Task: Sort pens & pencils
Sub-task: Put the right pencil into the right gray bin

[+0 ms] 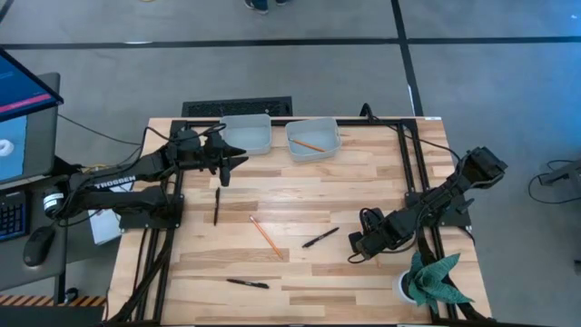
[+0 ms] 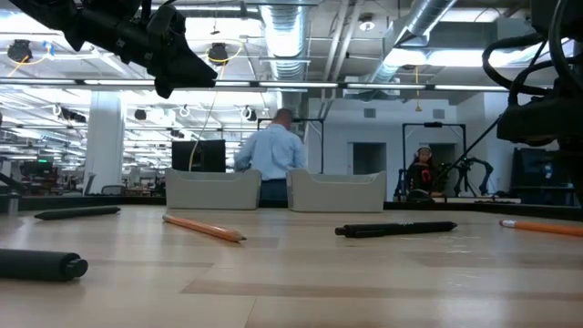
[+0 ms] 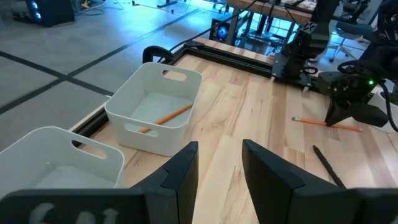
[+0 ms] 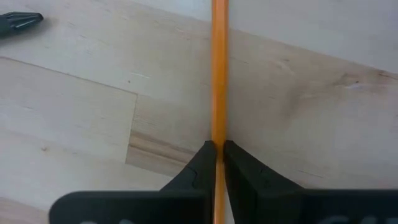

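1. Two grippers work over the wooden table (image 1: 300, 186), with places read as clock hours from its centre in the high view.
2. The right gripper (image 4: 219, 146) is low at 4 o'clock, its jaws clenched on the held pencil (image 4: 219, 81).
3. That orange shaft runs straight out from between the two fingertips, gripped partway along its length. Whether it is raised off the wood cannot be told.
4. The left gripper (image 3: 219, 152) is at 10 o'clock, just beside the left bin (image 1: 247, 134). Its jaws are parted with nothing between them.
5. The right bin (image 1: 313, 141), at 12 o'clock, contains the binned pencil (image 1: 310, 143).
6. The loose pencil (image 1: 265, 234) lies on the boards just off centre, toward 8 o'clock.
7. Three black pens lie apart on the table:
   - the first pen (image 1: 217, 206) at 9 o'clock, below the left gripper;
   - the second pen (image 1: 320, 238) toward 4 o'clock, near the right gripper but clear of its jaws;
   - the third pen (image 1: 248, 283) at 7 o'clock, near the table edge.
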